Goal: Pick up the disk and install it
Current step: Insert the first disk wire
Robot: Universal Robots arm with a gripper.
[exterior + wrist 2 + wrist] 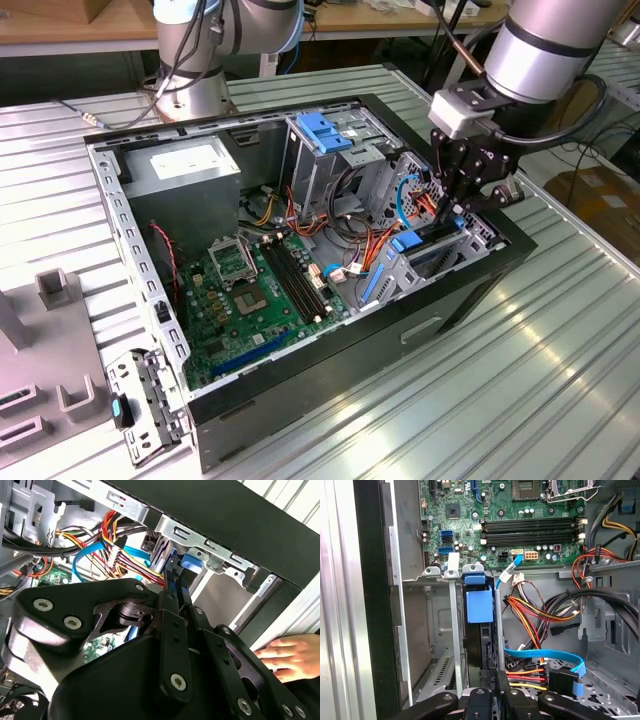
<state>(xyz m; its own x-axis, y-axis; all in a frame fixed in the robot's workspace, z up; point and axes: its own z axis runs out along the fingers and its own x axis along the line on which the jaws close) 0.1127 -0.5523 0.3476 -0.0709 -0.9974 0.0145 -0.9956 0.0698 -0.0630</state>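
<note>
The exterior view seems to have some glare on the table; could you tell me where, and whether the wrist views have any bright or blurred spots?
Exterior view: glare streaks on the ribbed table. Second wrist view: a person's hand looks washed-out and soft.

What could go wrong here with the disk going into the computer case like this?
The gripper holds the disk on edge in its metal bay, so a slight tilt could jam the blue rails against the bay walls. Loose coloured cables and a blue flat cable lie right beside the bay and might get snagged or pinched. A person's hand rests near the case, close to the arm, and could be struck.
</note>
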